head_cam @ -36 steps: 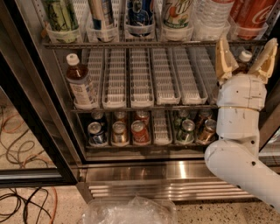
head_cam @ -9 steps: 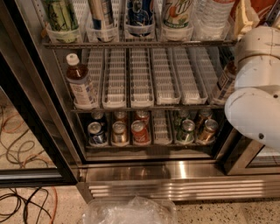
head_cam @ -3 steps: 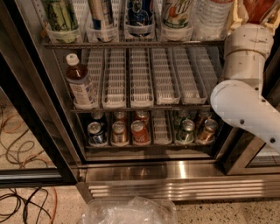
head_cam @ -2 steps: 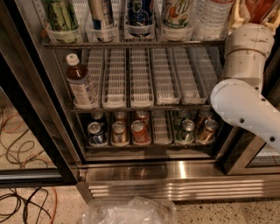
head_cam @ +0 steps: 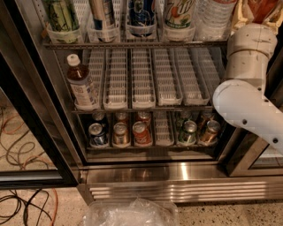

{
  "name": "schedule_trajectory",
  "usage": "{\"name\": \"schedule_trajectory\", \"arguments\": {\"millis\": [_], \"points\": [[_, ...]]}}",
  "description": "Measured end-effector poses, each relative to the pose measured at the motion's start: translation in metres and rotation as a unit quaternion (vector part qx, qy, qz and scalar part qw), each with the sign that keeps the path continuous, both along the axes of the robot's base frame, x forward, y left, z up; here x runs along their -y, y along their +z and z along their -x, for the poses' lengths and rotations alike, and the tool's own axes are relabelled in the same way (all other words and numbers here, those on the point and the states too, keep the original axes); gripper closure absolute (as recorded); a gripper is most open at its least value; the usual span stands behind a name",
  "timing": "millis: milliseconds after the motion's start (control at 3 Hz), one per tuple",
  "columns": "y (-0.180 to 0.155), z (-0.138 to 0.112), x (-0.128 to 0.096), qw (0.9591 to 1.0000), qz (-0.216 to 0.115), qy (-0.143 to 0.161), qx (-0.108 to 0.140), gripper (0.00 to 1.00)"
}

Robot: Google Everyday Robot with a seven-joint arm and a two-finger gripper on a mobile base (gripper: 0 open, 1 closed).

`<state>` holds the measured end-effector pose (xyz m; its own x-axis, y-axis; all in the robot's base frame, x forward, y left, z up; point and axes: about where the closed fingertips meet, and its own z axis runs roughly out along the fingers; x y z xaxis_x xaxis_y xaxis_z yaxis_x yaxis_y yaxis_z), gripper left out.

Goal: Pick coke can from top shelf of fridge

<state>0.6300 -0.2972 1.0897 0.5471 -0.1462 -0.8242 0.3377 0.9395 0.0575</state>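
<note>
The red coke can [head_cam: 261, 8] stands at the far right of the top shelf [head_cam: 132, 44], cut off by the top edge of the camera view. My gripper [head_cam: 260, 13] reaches up at it from below, with one tan finger [head_cam: 242, 14] on each side, hugging the can. My white arm [head_cam: 247, 101] covers the right end of the fridge [head_cam: 177, 174] racks. The can's lid is out of view.
The top shelf also holds a green can [head_cam: 62, 15], a blue can [head_cam: 141, 13] and a water bottle [head_cam: 214, 17]. A brown bottle [head_cam: 82, 86] and white slotted trays [head_cam: 141, 77] sit below, then several cans [head_cam: 140, 132]. The black door frame [head_cam: 26, 110], floor cables [head_cam: 22, 145] and a plastic bag [head_cam: 130, 214] lie around.
Since 12 s ago my gripper has risen from below the top shelf to the coke can and now sits around it. Over the last second nothing has visibly moved.
</note>
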Motion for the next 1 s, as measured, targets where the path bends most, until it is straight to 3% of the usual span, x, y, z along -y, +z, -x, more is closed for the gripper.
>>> {"name": "schedule_trajectory", "arguments": {"millis": [333, 1000], "points": [[0.0000, 0.0000, 0.0000, 1.0000, 0.000, 0.000, 0.000, 1.00], [0.0049, 0.0048, -0.0013, 0.9997, 0.016, 0.008, 0.019, 1.00]]}}
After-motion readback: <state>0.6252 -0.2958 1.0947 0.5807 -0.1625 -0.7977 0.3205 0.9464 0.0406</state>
